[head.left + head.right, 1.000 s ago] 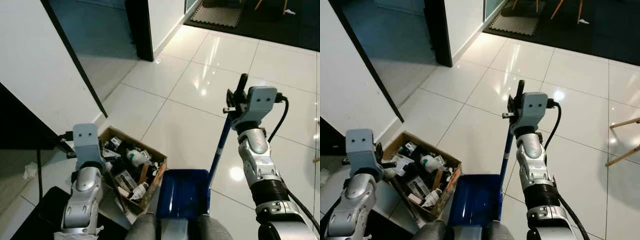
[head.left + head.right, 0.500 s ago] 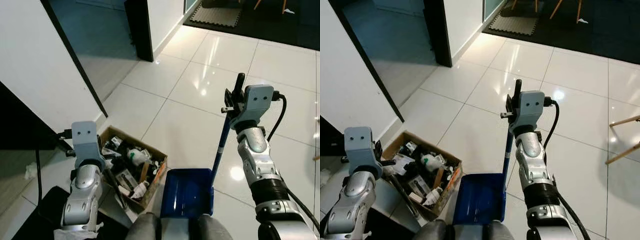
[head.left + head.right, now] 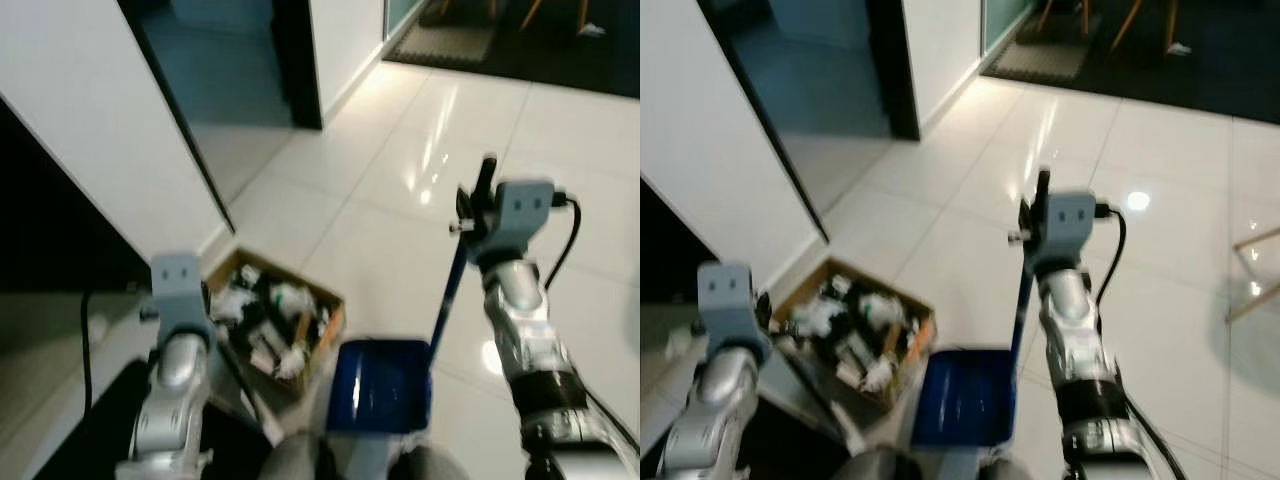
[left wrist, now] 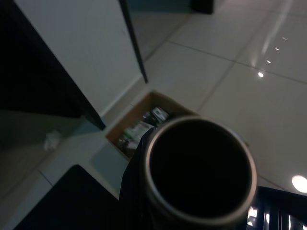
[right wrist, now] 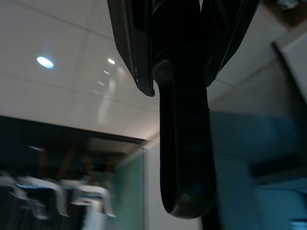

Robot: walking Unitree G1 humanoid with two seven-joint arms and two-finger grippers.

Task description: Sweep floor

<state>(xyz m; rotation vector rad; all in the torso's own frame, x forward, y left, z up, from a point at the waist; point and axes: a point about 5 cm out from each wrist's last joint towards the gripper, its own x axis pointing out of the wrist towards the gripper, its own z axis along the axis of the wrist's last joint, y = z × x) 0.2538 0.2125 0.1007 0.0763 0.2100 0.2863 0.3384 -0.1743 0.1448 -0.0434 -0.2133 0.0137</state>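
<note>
My right gripper (image 3: 478, 205) is shut on the black grip (image 5: 184, 120) at the top of a dustpan's blue handle (image 3: 445, 300). Its two fingers (image 5: 132, 43) clamp the grip from both sides. The blue dustpan (image 3: 380, 385) rests on the white tile floor just ahead of my body. A cardboard box (image 3: 335, 318) full of mixed rubbish sits on the floor to the left of the pan. My left gripper (image 3: 205, 335) hangs over the box's near left corner, shut on a dark broom handle (image 3: 235, 385), whose round end (image 4: 199, 177) faces the left wrist camera.
A white wall panel with a black edge (image 3: 175, 130) stands close on the left, with a dark doorway (image 3: 295, 60) behind it. A black mat (image 3: 110, 420) lies at lower left. A crumpled white scrap (image 4: 52, 140) lies near the wall. Glossy open tiles (image 3: 560, 150) stretch ahead and right.
The whole picture has shifted and blurred, so the camera has moved. Both grippers keep their holds. The dustpan sits slightly farther right of the box than a second ago.
</note>
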